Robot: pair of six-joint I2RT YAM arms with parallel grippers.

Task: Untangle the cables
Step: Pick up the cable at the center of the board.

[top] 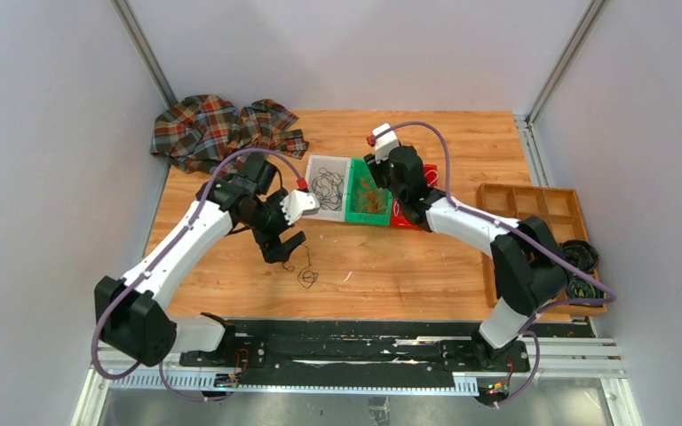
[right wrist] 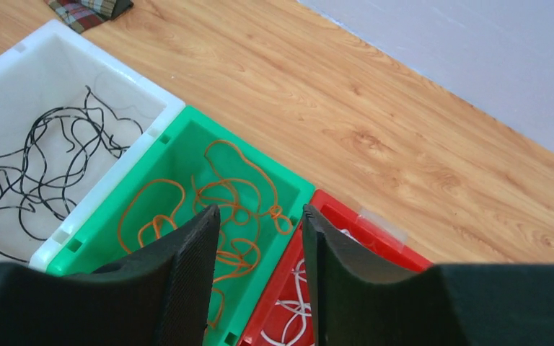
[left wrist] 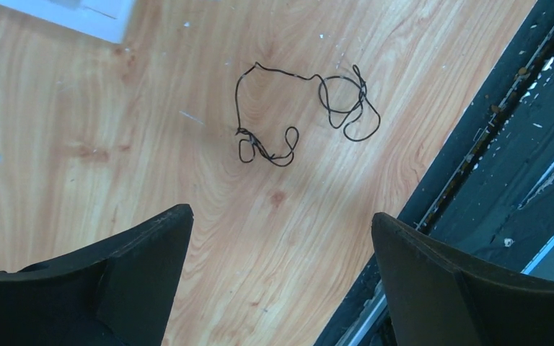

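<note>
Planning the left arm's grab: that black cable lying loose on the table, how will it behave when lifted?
Probably floppy: the black cable lies in loose loops and kinks, so it should dangle. Likely very light, being far thinner than the fingers. Its small knots may snag.

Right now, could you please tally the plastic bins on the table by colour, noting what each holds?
White bin, holding black cables: 1
Green bin, holding orange cables: 1
Red bin, holding white cables: 1
Total: 3
</note>
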